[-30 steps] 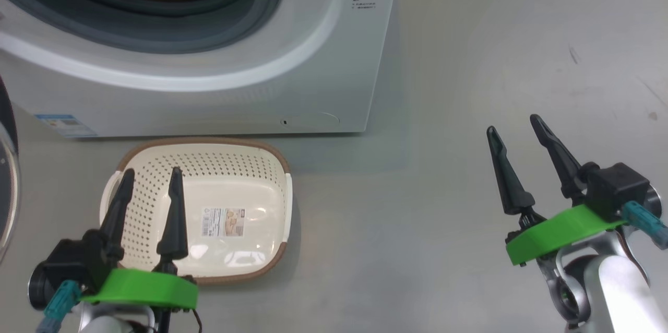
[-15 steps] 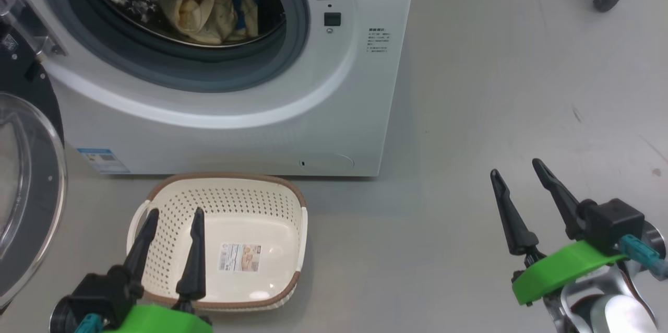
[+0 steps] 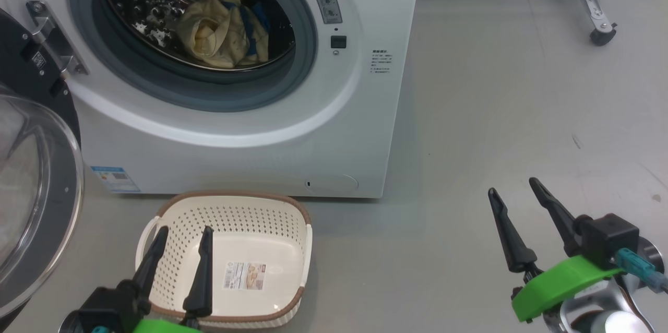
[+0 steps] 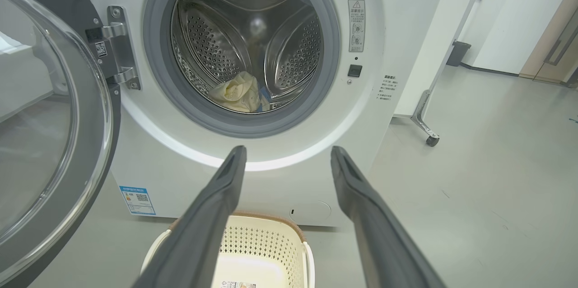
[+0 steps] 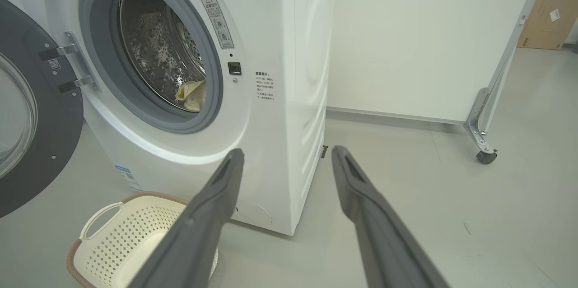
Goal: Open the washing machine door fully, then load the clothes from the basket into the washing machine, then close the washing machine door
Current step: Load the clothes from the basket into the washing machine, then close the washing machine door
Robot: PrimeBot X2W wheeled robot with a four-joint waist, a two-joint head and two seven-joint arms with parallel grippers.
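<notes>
Showing more clothes (image 3: 222,35) after camera rise; left claw (image 3: 186,229), right claw (image 3: 512,187) unchanged: splayed, empty.

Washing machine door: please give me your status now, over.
Both empty: left gripper open above basket, right gripper open. Basket empty, clothes in drum, door wide open. Nothing between door and drum.

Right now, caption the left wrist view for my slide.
Open left gripper over the empty basket, facing the washing machine: clothes in the drum, door wide open.
</notes>
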